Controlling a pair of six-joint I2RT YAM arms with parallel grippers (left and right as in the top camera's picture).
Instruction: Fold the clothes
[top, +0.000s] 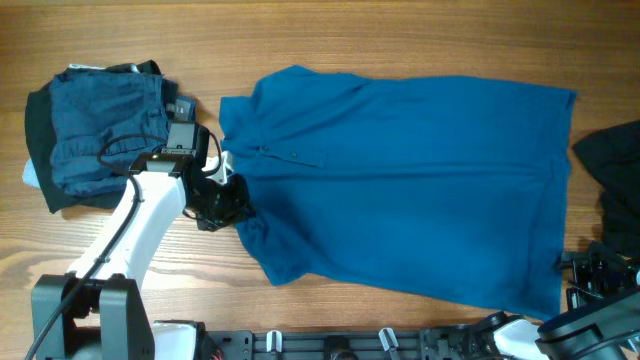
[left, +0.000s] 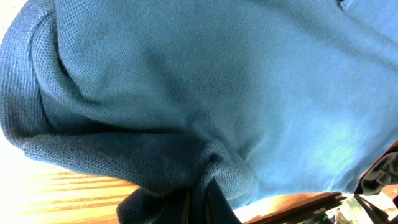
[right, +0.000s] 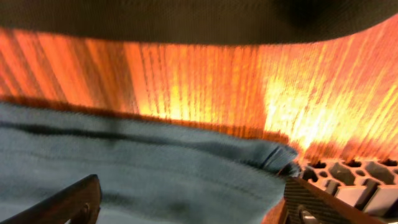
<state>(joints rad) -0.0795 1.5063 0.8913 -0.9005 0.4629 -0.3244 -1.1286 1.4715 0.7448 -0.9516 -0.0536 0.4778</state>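
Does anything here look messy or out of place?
The blue polo shirt lies mostly flat, but its sleeve is bunched where the left gripper pinches it. A dark garment sits crumpled at right.

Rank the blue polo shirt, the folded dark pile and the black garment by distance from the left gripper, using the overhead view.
1. blue polo shirt: its sleeve is pinched by the left gripper.
2. folded dark pile: close by, at the table's left end.
3. black garment: at the far right edge.
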